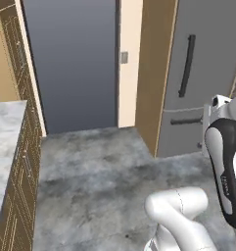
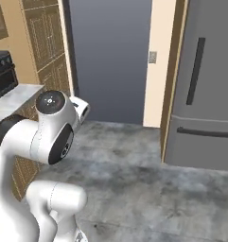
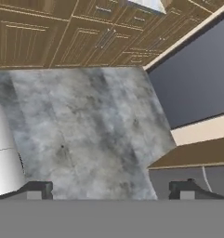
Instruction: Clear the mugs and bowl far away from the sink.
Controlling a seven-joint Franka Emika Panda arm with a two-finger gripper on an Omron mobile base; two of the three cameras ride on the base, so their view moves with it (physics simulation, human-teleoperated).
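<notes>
The mugs, the bowl and the sink are out of view. In the hand view my gripper is open, with its two dark fingertips far apart and nothing between them. It hangs over the grey stone floor and faces down at it. My white arm is folded up close to the base, and its elbow stands high.
A marble counter over wooden cabinets runs along the left. A black appliance stands on the counter. Ahead is a dark doorway, with a grey fridge to its right. Open floor lies between them.
</notes>
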